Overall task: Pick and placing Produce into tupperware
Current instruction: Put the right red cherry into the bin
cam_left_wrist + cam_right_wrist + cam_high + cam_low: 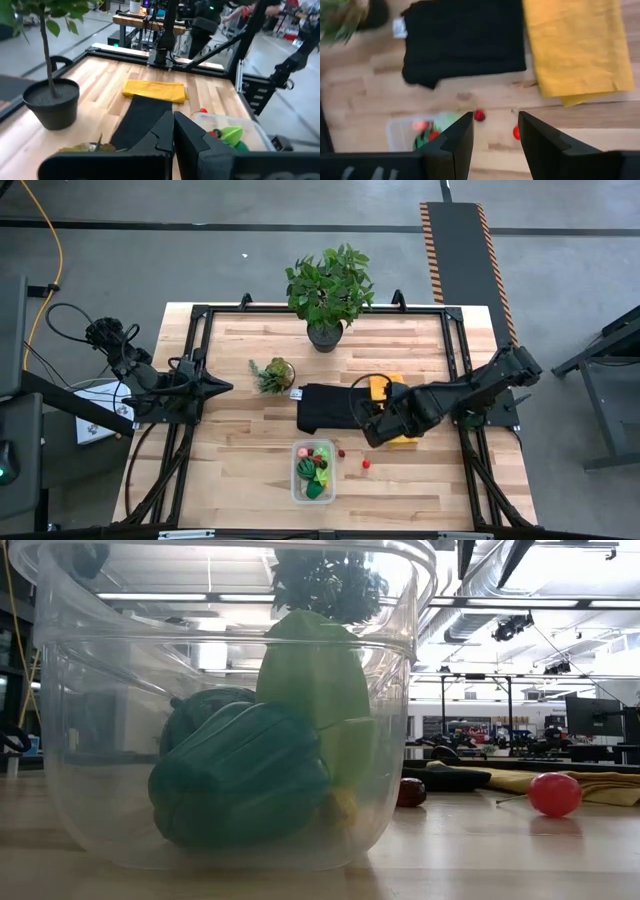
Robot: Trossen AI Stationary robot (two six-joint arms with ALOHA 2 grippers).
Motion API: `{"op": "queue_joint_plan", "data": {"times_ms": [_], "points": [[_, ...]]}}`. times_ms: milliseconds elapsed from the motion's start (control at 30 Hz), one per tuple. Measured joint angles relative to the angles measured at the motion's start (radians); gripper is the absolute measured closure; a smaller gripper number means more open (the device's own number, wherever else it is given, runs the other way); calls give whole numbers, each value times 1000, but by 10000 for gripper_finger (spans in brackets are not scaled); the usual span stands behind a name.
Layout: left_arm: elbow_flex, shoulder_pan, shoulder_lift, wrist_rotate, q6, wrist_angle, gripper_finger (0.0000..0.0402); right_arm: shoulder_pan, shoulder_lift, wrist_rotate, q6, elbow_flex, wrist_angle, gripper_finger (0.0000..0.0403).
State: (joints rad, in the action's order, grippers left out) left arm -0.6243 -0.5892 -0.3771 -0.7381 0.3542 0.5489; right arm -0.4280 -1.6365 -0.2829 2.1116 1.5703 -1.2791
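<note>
High view: the clear tupperware (312, 472) sits near the front edge of the table (240, 470), already holding several toy pieces, among them a dark green pepper (235, 775) and a lime-green fruit (315, 670) seen close through its wall in the low view. Two items of produce lie loose on the wood just beside it: a dark red one (341, 452) nearest the container and a bright red ball (366, 463) a little farther out. Above them hovers the right pincer (495, 132), its fingers parted and empty, with both red pieces showing between and below the fingertips in the right wrist view. A black cloth (325, 408) and a folded yellow cloth (392, 390) lie behind, partly under the right arm. The left pincer (173, 135) waits at the table's left edge, fingers pressed together, holding nothing. One large potted plant (328, 292) and one small succulent (273, 374) stand farther back.

The risk, judging from the layout: both loose pieces look round and small, so an off-centre closing could squirt one across the table, or a low approach could nudge the light container.
</note>
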Motion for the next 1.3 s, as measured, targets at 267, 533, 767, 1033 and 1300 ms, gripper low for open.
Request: {"op": "queue_joint_plan", "data": {"times_ms": [267, 533, 767, 1033, 1300], "points": [[0, 0, 0, 31, -62, 2, 401, 51, -7, 105, 116, 1, -11, 258], [0, 0, 2, 60, -62, 25, 401, 34, -120, 215, 195, 1, 80, 258], [0, 0, 2, 79, -62, 32, 401, 23, -203, 239, 195, 1, 139, 258], [0, 0, 2, 92, -62, 52, 401, -39, -256, 243, 185, 1, 140, 258], [0, 0, 2, 92, -58, 52, 401, -93, -317, 276, 184, 1, 139, 258]]}}
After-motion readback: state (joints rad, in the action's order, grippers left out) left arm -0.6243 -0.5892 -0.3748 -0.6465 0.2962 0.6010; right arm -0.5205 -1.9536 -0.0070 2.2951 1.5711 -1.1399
